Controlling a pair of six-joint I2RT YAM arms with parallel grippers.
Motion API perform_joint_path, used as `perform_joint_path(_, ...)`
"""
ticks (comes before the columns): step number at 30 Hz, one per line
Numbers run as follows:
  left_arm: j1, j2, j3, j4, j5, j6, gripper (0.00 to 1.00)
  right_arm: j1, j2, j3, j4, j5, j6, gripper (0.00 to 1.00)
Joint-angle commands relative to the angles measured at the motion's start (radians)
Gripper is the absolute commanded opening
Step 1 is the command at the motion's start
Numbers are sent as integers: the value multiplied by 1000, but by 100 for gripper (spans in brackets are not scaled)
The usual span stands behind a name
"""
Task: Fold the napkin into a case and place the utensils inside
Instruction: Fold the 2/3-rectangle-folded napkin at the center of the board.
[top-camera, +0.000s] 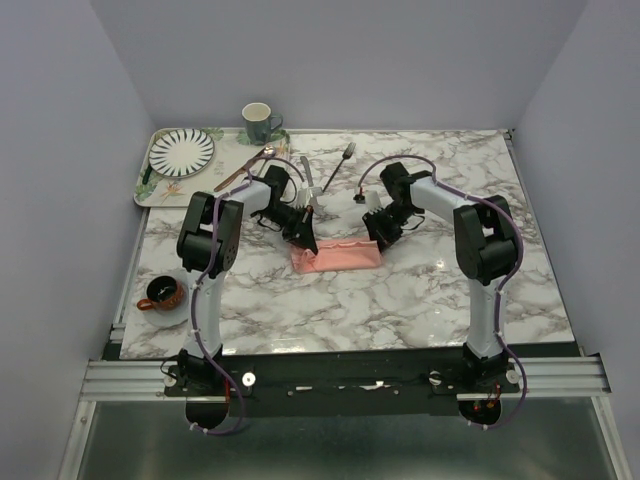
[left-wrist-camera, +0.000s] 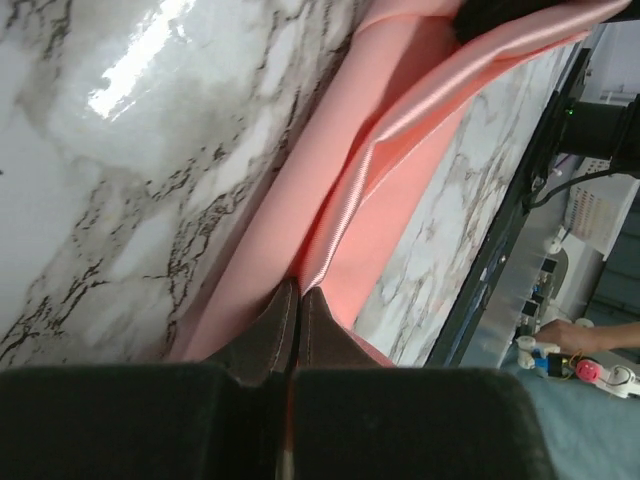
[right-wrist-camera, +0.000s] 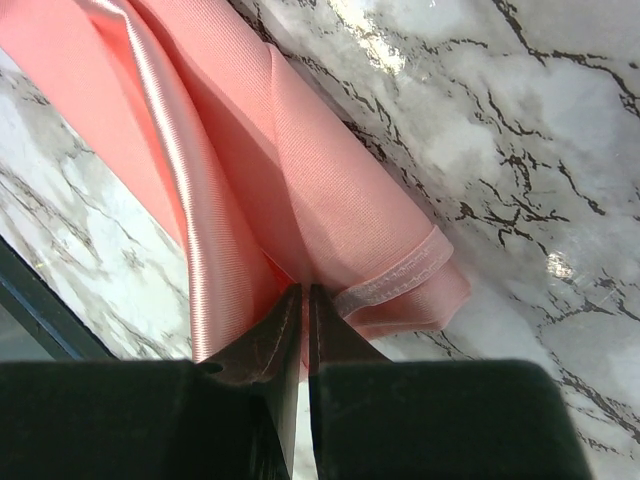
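- Nearest, at about 8 o'clock on the marble tabletop (top-camera: 400, 310), a small brown cup (top-camera: 160, 292) sits on its saucer, well apart from everything else.
- At the middle of the tabletop lies the napkin (top-camera: 335, 257), folded into a long salmon-pink strip that runs from 9 o'clock to 3 o'clock. Its far edge is rumpled and lifted.
- The left claw (top-camera: 303, 240) is at the strip's 9 o'clock end. In the left wrist view its fingers (left-wrist-camera: 280, 325) are pressed together with a shiny fold of the napkin (left-wrist-camera: 340, 230) caught between the tips, so it is gripping the cloth.
- The right claw (top-camera: 380, 238) is at the 3 o'clock end. In the right wrist view its fingers (right-wrist-camera: 268, 335) are closed on the napkin (right-wrist-camera: 330, 190) just beside a hemmed corner, and the layers bunch upward from the pinch.
- Beyond the napkin, toward 12 o'clock, a silver fork (top-camera: 343, 163) lies at a slant on bare marble between the two arms, clear of the cloth.
- At 10 o'clock a brown-handled utensil (top-camera: 243, 167) lies on a tray (top-camera: 150, 188).
- Farthest, at 11 o'clock, the tray carries a striped plate (top-camera: 182, 151), with a green mug (top-camera: 259, 122) at its far right corner.
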Motion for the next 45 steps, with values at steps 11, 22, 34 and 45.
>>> perform_joint_path(11,14,86,36,-39,-35,28,0,-12,-69,57,-67,133,-18,27)
perform_joint_path(22,14,112,65,-85,-26,63,0,-93,-144,194,-124,45,-147,36)
perform_joint_path(34,14,141,95,-110,-17,64,0,94,-190,104,68,28,-408,65)
perform_joint_path(45,16,155,121,-118,-19,63,0,183,-115,55,163,38,-523,58)
